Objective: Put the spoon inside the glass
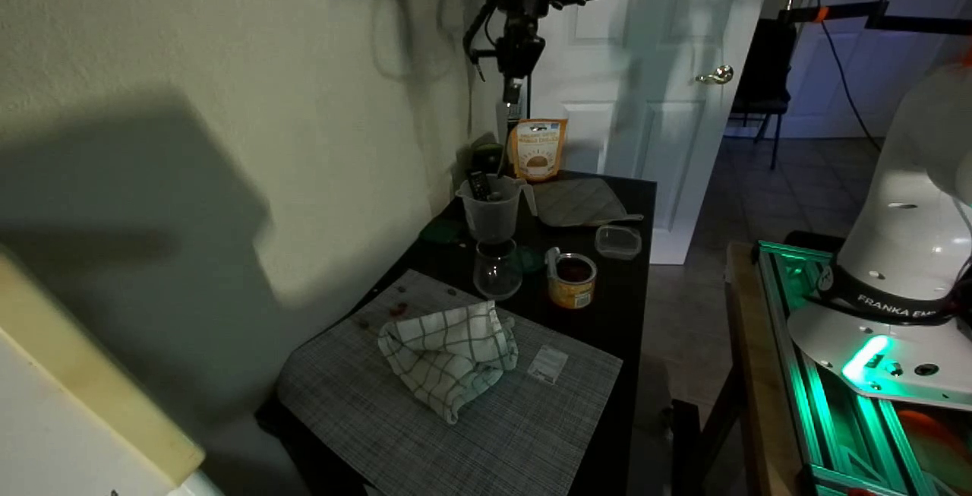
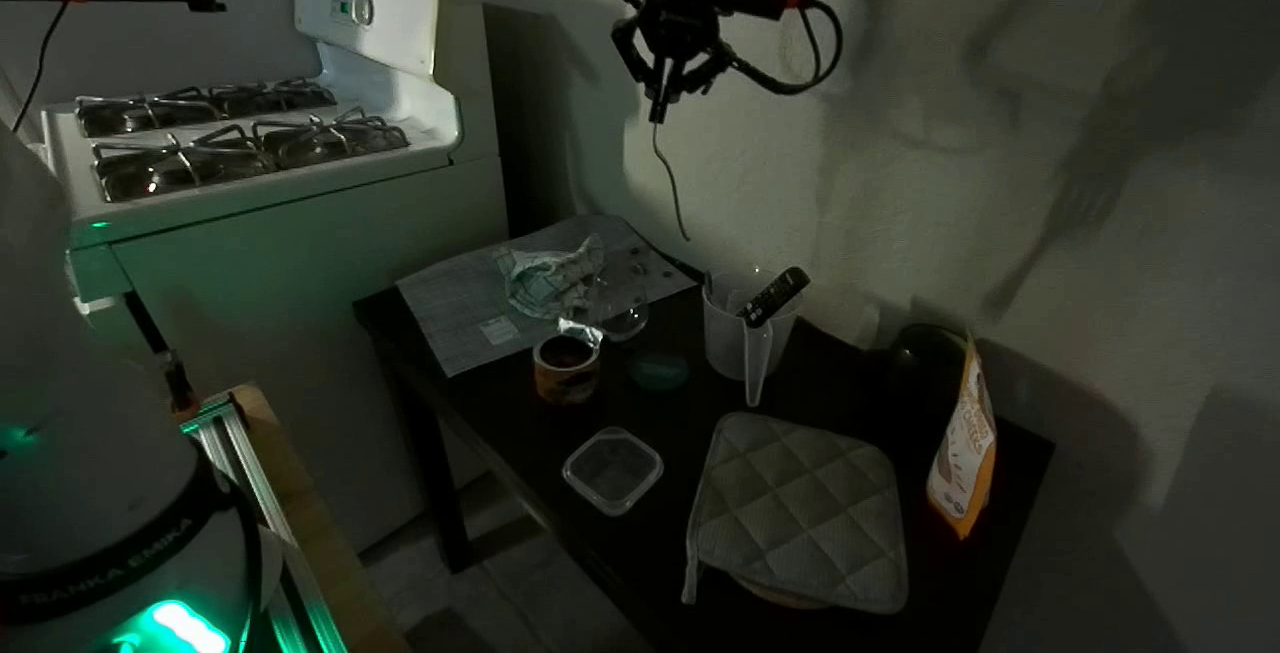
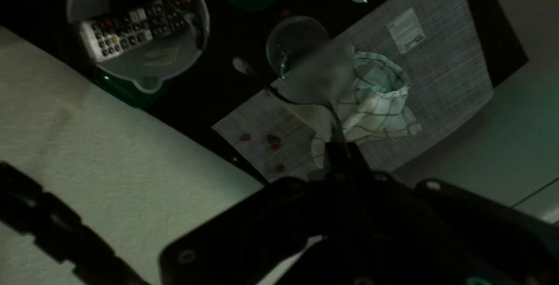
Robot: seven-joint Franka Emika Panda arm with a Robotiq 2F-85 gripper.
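The fingers are pinching the spoon near one end, and the rest of it is hanging below them in a gentle S-curve, finishing in a small rounded tip. Well below the fingers, the glass is standing on the bench, with a checked cloth lying just beside it. The spoon is looking light and stiff, probably metal, so it is likely asking for little force; being thin and probably smooth, though, it may be swivelling in the grip if its tip is catching the glass's rim. Taking hold near this end is seeming right, since it is leaving most of the length free below the fingers. The glass is looking fragile, so any lowering is calling for gentleness.
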